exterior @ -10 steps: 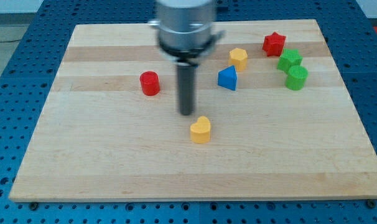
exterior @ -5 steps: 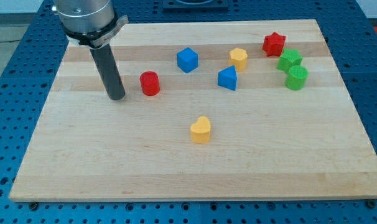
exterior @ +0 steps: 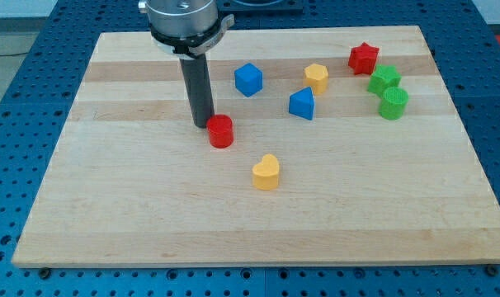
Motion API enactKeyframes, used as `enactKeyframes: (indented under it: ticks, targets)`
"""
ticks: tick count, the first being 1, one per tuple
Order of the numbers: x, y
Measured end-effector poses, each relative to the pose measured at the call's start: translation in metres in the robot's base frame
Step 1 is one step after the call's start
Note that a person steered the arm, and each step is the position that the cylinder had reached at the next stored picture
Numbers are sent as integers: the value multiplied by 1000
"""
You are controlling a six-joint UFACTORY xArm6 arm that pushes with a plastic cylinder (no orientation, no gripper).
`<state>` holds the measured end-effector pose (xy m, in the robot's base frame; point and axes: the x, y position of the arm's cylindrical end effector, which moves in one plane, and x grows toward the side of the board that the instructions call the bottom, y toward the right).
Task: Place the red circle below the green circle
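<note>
Against red circle (exterior: 220, 131), my tip (exterior: 202, 124).

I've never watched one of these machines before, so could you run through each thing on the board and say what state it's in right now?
My tip: down on the board, against the red circle's upper-left side.
Red circle: upright, touching my tip.
Green circle: upright, close below the green star.
Green star: flat, untouched.
Red star: flat, untouched.
Yellow heart: alone, untouched.
Blue cube: flat, untouched.
Blue triangle: flat, untouched.
Small yellow block: flat, untouched.
</note>
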<state>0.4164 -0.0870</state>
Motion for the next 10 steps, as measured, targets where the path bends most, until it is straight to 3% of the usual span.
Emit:
enactKeyframes:
  ticks: [2,3,5,8,10]
  targets:
    - [37,-12]
    - [41,12]
    - [16,26]
    - [10,86]
    - [10,86]
